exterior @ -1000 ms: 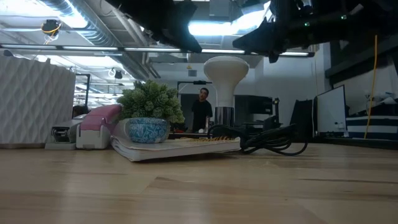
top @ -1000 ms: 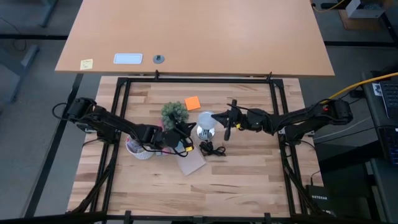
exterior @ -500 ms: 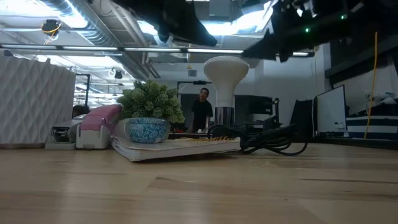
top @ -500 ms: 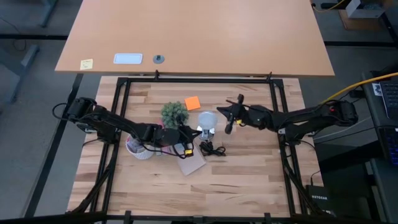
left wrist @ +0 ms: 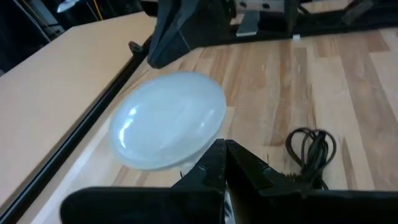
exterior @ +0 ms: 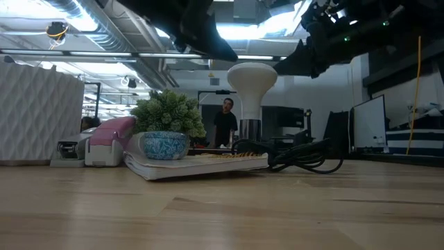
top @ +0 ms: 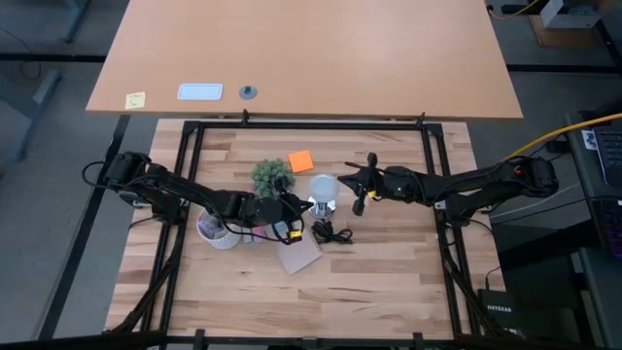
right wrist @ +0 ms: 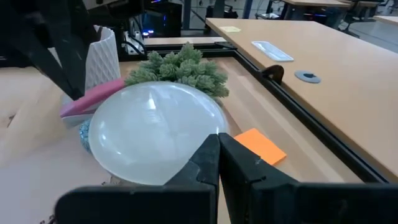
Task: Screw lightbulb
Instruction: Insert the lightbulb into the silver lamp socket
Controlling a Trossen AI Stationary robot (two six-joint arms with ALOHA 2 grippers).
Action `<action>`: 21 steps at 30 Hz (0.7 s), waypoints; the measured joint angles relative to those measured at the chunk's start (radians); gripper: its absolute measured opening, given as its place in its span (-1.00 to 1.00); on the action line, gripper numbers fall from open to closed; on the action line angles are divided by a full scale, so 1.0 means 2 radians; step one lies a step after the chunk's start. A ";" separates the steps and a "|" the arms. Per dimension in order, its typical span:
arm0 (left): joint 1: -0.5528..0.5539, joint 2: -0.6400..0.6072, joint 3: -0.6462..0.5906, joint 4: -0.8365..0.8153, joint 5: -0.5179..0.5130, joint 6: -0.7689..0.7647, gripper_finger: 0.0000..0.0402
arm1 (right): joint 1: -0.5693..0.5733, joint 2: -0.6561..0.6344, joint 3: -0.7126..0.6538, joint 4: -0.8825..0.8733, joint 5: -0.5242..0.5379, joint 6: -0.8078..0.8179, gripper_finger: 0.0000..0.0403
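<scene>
Left tool [top: 294, 216] shut, empty, beside upright lightbulb [top: 323, 188]; right tool [top: 352, 187] shut, empty, opposite side.

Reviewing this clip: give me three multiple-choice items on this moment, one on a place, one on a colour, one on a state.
1. Where is the lightbulb?
A. Standing upright by the black cord
B. Lying flat on the notebook
C. Inside the white cup

2. What colour is the sticky note beside the plant?
A. Blue
B. Orange
C. Green

3. How are the right gripper's fingers?
A. Wide open
B. Shut on the bulb
C. Shut, holding nothing

Answers:
1 A: the low view shows it standing globe up.
2 B: it shows orange from above.
3 C: the right wrist view shows fingers together, short of the globe.
</scene>
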 joint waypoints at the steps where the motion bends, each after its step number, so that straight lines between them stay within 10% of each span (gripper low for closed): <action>1: 0.000 0.000 0.000 -0.003 0.000 0.000 -1.00 | 0.000 0.000 0.000 -0.001 0.000 0.000 -0.94; 21: 0.000 0.000 0.000 -0.007 0.008 0.000 -1.00 | 0.000 0.000 0.000 0.002 -0.026 -0.007 -0.94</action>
